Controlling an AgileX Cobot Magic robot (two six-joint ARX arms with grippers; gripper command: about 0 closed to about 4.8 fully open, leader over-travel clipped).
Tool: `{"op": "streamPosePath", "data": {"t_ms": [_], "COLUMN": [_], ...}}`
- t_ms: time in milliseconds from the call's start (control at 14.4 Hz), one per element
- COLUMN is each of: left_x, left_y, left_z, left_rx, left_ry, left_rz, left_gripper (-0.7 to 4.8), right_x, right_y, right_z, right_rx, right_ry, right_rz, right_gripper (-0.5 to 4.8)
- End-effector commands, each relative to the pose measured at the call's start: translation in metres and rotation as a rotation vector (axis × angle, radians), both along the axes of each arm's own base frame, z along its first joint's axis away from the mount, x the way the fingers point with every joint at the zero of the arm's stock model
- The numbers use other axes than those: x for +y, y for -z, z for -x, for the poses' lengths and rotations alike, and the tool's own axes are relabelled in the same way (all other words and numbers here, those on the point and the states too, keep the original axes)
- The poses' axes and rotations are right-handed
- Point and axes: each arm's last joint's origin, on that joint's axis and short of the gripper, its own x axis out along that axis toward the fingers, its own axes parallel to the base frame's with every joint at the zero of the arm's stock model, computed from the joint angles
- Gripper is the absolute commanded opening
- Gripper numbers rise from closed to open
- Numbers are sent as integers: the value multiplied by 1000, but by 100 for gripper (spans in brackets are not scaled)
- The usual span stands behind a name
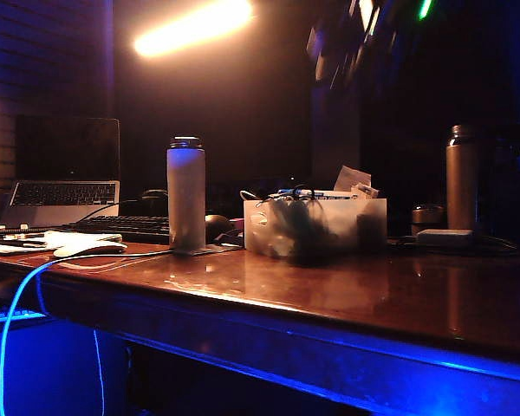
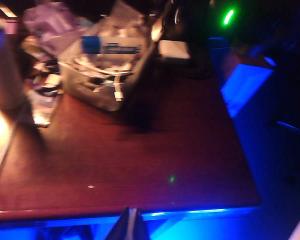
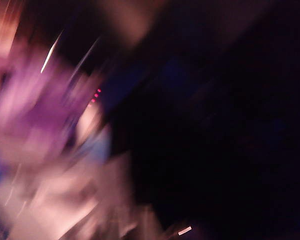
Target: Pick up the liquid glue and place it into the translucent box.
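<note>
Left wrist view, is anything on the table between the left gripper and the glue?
Nothing visible. Only bare table separates the left gripper, at the near edge, from the glue, lying in the box. The right gripper's view is blurred.

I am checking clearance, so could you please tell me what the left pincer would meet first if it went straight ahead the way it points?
The left pincer sits at the table's near edge. Ahead lies bare table, then probably the translucent box, where the liquid glue lies; depth is unclear.
</note>
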Motion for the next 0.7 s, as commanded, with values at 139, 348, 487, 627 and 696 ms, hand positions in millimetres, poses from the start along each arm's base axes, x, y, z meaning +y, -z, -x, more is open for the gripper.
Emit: {"op": "streamPosePath", "data": {"t_ms": [139,348,487,627,696], "left_x": [-2,-3,-7,-18,-22], "left_y": [-5,-7,-8,-8,-10], "left_z": [1,2,4,9,12], "left_rx": [-29,-44,-49,-42,-46], "left_ry": [74,84,103,162,186], "left_rz": [48,56,59,68,72], "left_gripper": [-5,-5,-5,-5,-5], "right_x": [-19,-49,-69,-88,-97], "right_y": [-85,-159,-185,-196,-195], "right_z": [63,165,231,292,320], "right_rx": [-77,-115,-128,-114,-107], "right_ry": [-7,-51,-58,-69,-67], "right_rz": [-115,-205,-242,-264,-281], "right_gripper": [8,0,0,0,0]}}
